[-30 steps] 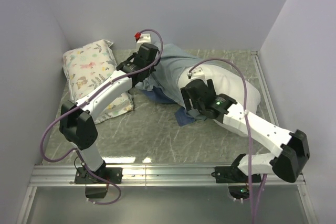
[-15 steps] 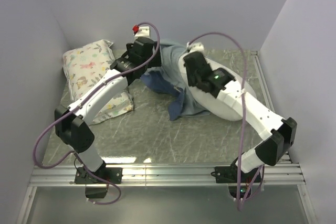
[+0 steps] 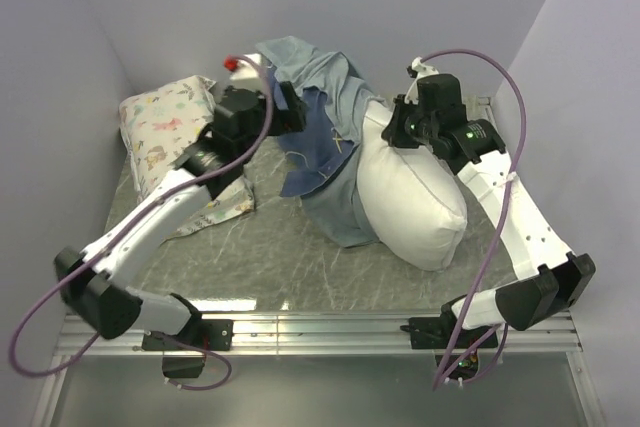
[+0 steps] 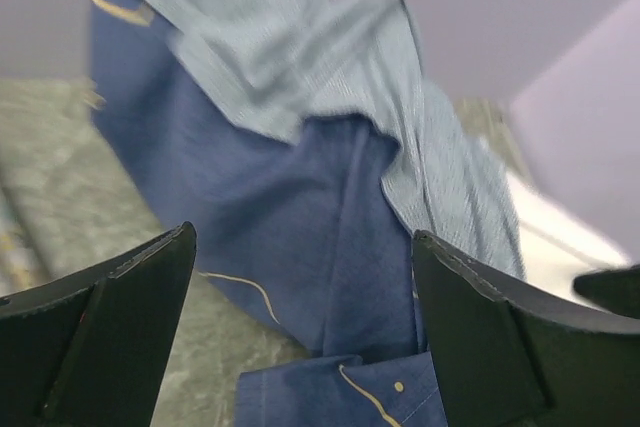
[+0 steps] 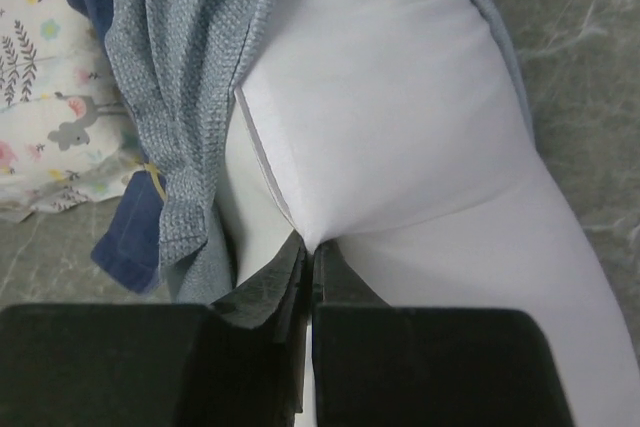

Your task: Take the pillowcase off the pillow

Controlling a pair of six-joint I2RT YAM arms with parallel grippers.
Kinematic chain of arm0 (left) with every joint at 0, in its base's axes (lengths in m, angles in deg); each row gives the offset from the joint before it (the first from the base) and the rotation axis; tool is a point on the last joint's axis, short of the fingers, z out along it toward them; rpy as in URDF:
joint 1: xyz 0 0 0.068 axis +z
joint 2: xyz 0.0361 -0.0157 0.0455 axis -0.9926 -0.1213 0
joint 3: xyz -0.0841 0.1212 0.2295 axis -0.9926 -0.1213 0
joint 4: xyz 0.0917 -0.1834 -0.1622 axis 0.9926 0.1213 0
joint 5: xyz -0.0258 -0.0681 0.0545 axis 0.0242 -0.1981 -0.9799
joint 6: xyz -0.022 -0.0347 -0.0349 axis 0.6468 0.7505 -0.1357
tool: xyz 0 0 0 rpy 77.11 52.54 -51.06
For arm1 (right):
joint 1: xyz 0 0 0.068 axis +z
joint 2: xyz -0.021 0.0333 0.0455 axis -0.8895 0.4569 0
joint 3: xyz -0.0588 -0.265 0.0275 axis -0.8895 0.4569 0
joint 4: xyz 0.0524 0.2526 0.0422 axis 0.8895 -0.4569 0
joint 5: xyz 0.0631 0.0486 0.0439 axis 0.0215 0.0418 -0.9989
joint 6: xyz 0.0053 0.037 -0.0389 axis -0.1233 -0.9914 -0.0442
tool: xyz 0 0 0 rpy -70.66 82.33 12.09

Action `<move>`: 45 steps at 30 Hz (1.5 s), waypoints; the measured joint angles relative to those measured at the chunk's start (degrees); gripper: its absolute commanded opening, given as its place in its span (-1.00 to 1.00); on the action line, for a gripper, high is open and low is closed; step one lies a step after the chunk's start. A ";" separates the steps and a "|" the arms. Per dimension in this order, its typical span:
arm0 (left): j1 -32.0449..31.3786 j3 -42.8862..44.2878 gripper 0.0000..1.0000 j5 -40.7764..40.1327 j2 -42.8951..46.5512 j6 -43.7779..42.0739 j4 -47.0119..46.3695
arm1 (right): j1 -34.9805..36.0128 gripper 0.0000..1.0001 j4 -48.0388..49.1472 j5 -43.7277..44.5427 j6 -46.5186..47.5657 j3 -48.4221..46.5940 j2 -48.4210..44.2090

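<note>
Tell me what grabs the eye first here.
The big white pillow sits right of centre, mostly bare, its far end pinched in the shut right pincer. The blue pillowcase is bunched up against its left side, in front of the wide-open left pincer.

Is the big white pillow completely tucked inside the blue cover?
No, most of the pillow shows bare white in the top view, with the blue cover bunched beside it.

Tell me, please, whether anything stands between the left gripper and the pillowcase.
Nothing visible does. In the left wrist view the left gripper is open and the pillowcase hangs straight ahead of its fingers, with no other object in between. The right gripper pinches the pillow.
</note>
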State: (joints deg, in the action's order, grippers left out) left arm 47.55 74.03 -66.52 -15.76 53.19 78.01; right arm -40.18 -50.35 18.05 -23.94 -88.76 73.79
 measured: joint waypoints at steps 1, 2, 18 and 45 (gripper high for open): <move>-0.02 -1.29 0.90 1.53 -1.40 0.07 -1.64 | -0.46 -1.00 0.76 -1.01 -0.33 1.25 -0.28; -0.02 -2.82 0.89 3.56 -3.54 0.24 -3.32 | -0.85 -1.00 1.64 -1.90 -0.57 2.38 -0.42; 3.04 1.53 -0.99 7.13 -20.74 4.98 -4.17 | -1.81 -1.00 4.48 -2.49 -1.31 4.59 -1.75; -1.75 9.40 -0.99 -21.40 -16.06 -2.64 5.84 | -10.54 0.62 8.92 6.29 -2.69 8.76 -0.11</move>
State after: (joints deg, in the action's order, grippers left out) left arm 45.80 83.43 -87.92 -31.83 50.55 83.84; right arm -50.72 -41.44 24.34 -26.63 -79.99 73.68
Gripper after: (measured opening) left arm 0.014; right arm 0.755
